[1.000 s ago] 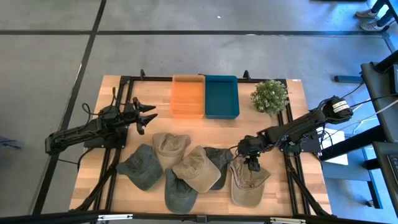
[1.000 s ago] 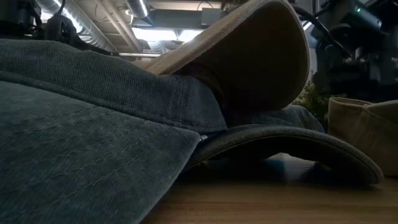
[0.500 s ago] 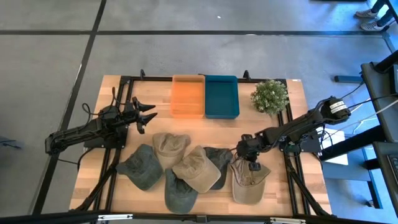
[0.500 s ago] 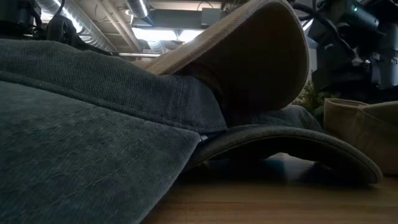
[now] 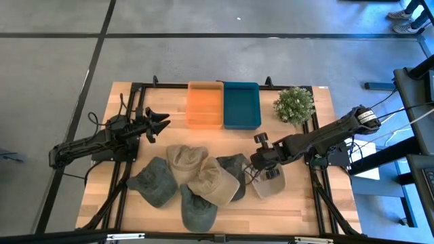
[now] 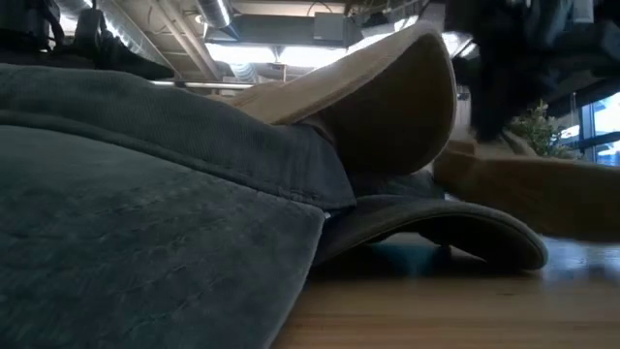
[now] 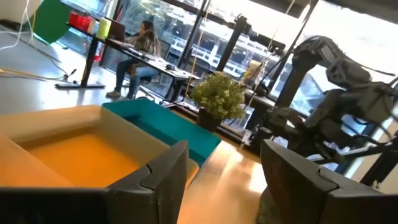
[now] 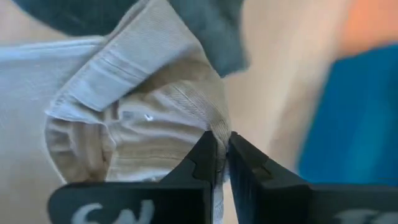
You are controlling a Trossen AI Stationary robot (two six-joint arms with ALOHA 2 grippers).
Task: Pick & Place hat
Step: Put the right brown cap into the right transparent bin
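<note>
My right gripper [image 5: 263, 168] is shut on a beige hat [image 5: 271, 183] at the right end of the hat pile, in front of the teal bin. The right wrist view shows the hat's crumpled cloth [image 8: 130, 124] ahead of the shut gripper [image 8: 222, 146]. In the low view the hat [image 6: 528, 189] shows blurred at the right. Several other hats lie overlapping to its left: two beige ones [image 5: 184, 159] [image 5: 215, 181] and green ones [image 5: 152, 181] [image 5: 196, 207] [image 5: 234, 169]. My left gripper [image 5: 159, 122] waits open over the table's left, near the orange bin. My right gripper pinches a fold of the beige hat's cloth at its edge [image 8: 211, 121] between its two fingers [image 8: 202, 158]. The fingers come from the table's right, slanting down. The hat hangs bunched below them; I cannot tell whether its low end touches the table.
An orange bin [image 5: 205, 105] and a teal bin [image 5: 241, 105] stand side by side at the table's far edge, with a small green plant [image 5: 294, 105] to their right. Bare wood lies along the near right of the table [image 5: 305, 213].
My right gripper has shut on the beige hat and moved toward the table's far edge and left, rising. The hat, which lay flat and spread, has been drawn after it toward the bins and is now bunched up and shorter from above.
</note>
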